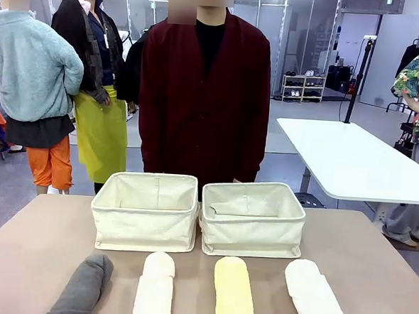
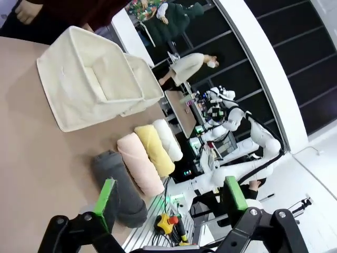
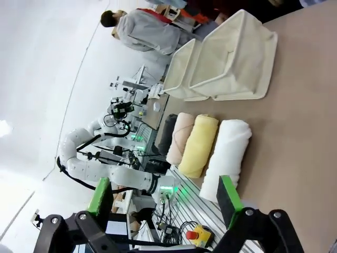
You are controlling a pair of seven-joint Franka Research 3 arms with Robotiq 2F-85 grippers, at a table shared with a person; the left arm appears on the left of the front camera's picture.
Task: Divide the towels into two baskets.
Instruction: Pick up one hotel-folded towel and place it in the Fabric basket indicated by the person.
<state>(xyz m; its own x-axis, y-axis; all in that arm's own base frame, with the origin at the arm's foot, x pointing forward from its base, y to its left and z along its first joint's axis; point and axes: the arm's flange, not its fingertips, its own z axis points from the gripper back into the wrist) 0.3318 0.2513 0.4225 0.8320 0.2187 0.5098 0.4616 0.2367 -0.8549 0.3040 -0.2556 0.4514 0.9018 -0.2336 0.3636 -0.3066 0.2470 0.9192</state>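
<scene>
Two cream canvas baskets stand side by side at mid-table, the left basket point(image 1: 145, 228) and the right basket point(image 1: 251, 238), both with nothing in them. Four rolled towels lie in a row in front of them: dark grey point(image 1: 84, 284), cream-peach point(image 1: 155, 289), pale yellow point(image 1: 233, 294) and white point(image 1: 315, 295). My left gripper point(image 2: 169, 199) hangs open above the table's near left corner, the grey towel point(image 2: 118, 184) closest to it. My right gripper point(image 3: 164, 196) is open too, off the near right corner, closest to the white towel point(image 3: 229, 155). Neither gripper touches anything.
A person in a dark red cardigan point(image 1: 203, 92) stands at the far edge behind the baskets. Bare tabletop point(image 1: 374, 259) lies to either side of the baskets and towels. A white table point(image 1: 351, 162) stands behind on the right. My left arm point(image 3: 105, 168) shows beyond the towels.
</scene>
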